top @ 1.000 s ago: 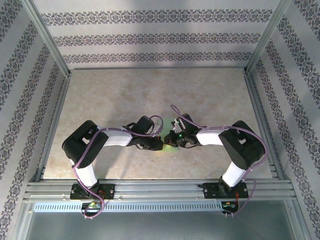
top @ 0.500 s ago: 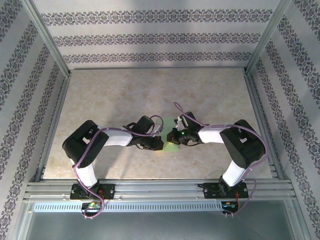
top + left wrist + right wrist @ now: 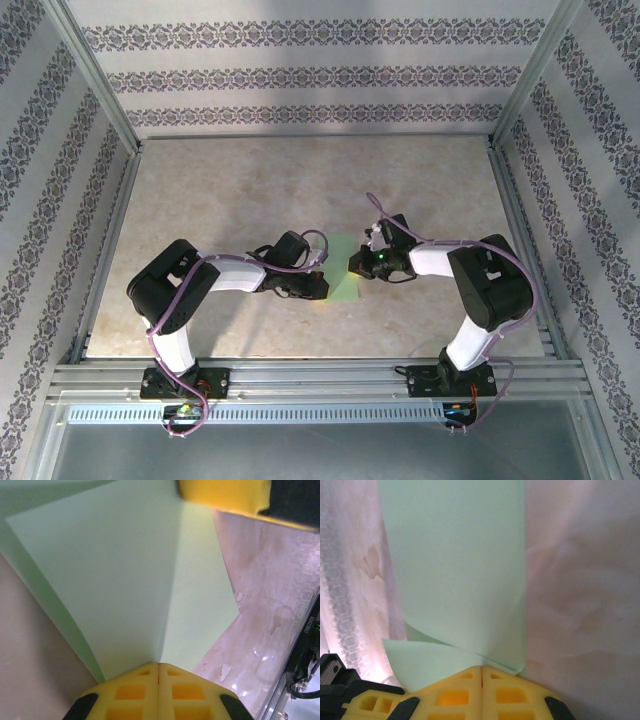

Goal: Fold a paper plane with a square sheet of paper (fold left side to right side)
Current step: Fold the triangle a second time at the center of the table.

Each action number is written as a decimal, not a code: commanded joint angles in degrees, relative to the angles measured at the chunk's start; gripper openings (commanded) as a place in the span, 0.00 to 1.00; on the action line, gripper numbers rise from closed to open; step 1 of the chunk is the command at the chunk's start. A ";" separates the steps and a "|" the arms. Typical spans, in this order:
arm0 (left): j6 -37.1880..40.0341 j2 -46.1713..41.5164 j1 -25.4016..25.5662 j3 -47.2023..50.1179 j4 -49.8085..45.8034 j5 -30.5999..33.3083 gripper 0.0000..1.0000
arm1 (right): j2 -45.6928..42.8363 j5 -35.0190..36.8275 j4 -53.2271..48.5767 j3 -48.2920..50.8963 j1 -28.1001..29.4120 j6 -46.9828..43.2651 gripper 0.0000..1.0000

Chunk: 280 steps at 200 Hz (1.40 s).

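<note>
table (image 3: pixel 230 190): beige stone-look top, alu rails (image 3: pixel 320 378) round it, patterned walls (image 3: pixel 300 75) on three sides. Open tabletop across the back half and down both sides; the work sits front-centre.

left arm (image 3: pixel 175 300): elbow out to its left, forearm low across toward centre, wrist pointing right.
right arm (image 3: pixel 490 290): roughly mirrored, elbow out right, forearm reaching left, wrist a bit farther from the bases than the left one.

square sheet of paper (image 3: pixel 341 275): pale green, on the table between the two wrists, folded narrower w/ a lengthwise crease. Mostly flat. In left wrist cam its left side is lifted off the table, shadow underneath.

left gripper (image 3: pixel 158 664): jaws closed, no gap at the seam. Crease runs straight into the tips, so it's pinching the sheet at one end.
right gripper (image 3: pixel 482 667): also closed tight, nipping the sheet near a corner, w/ a small flap curling up left of the tips. In left wrist cam its yellow finger (image 3: pixel 225 492) sits at the sheet's opposite end.

Sheet's long edge is straight in right wrist cam, w/ bare table right beside it.
</note>
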<state>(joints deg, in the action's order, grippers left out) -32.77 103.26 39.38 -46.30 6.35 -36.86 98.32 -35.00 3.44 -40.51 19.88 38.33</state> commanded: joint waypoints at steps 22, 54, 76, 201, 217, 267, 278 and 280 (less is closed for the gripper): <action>1.60 2.47 0.97 1.61 -5.41 2.47 0.00 | 1.52 4.33 -4.08 -1.79 -4.70 -4.42 0.00; 1.71 2.06 0.97 1.61 -5.12 2.41 0.00 | -1.38 4.15 -7.19 -3.23 -5.66 -5.81 0.00; 1.92 1.63 0.97 1.13 -5.13 2.41 0.00 | -5.81 4.16 -9.10 -3.18 -5.60 -5.66 0.00; 3.00 0.37 0.97 -0.89 -6.09 2.49 0.02 | 0.91 2.72 -2.50 -3.74 5.96 2.64 0.00; 3.13 -0.15 0.97 -1.84 -6.48 2.24 0.03 | 1.90 2.96 -3.55 -3.70 5.96 2.13 0.00; -0.65 -1.42 -0.07 -5.37 -3.14 -1.11 0.04 | 2.58 2.84 -5.60 -2.64 5.96 0.92 0.00; -1.90 -1.17 -0.50 -5.27 -0.97 -2.23 0.04 | 2.51 2.84 -5.74 -2.55 5.96 0.75 0.00; -2.00 -1.08 -0.59 -5.35 -0.74 -2.31 0.04 | 2.49 2.88 -5.78 -2.55 5.96 0.78 0.00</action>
<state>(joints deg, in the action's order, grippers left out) -32.23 103.24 39.64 -50.37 2.46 -36.51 99.33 -33.08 0.45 -43.40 25.74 40.34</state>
